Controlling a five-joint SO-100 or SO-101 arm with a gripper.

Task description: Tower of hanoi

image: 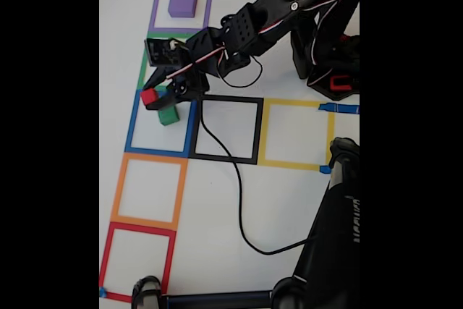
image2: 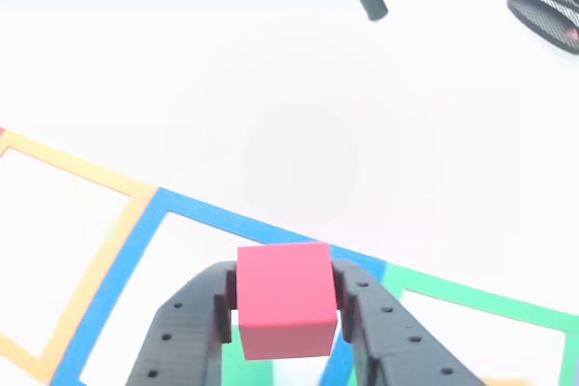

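Claw grips one red cube; one green cube, one purple cube.

White worktop, marked with tape-outlined squares: purple toward the far edge holding a purple cube, then green, blue with a green cube inside, orange, red nearest; black and yellow squares alongside. Black cable trailing across.
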